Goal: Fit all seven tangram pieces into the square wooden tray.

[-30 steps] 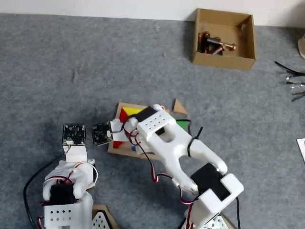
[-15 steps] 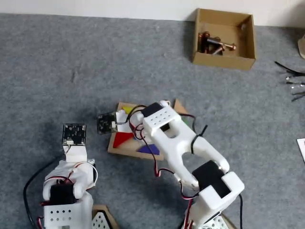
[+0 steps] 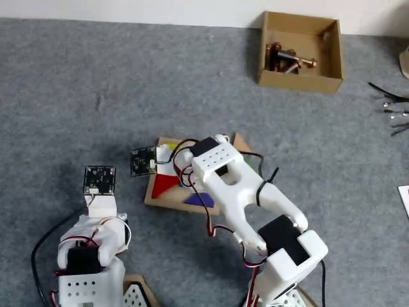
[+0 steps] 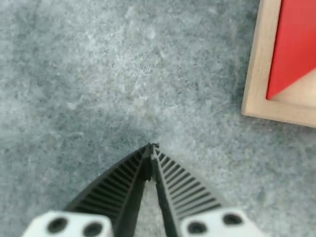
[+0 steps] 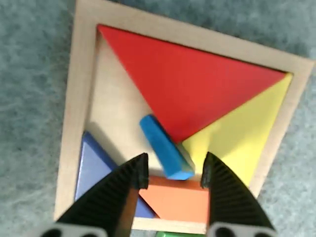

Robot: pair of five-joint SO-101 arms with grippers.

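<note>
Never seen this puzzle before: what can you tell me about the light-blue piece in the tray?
The light-blue piece looks like painted wood: a small thick slab that seems tipped on edge rather than lying flat. It sits inside the wooden tray, against the point of the red triangle, beside the yellow triangle, one end reaching the orange piece. The right gripper hangs open over it, a finger on either side, not clearly touching.

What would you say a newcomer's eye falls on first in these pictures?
The blue piece, propped on edge in the middle of the wooden tray, sits right under the open right tool. The large red triangle lies flat beside it. The left tool hangs shut over the grey carpet just outside the tray.
</note>
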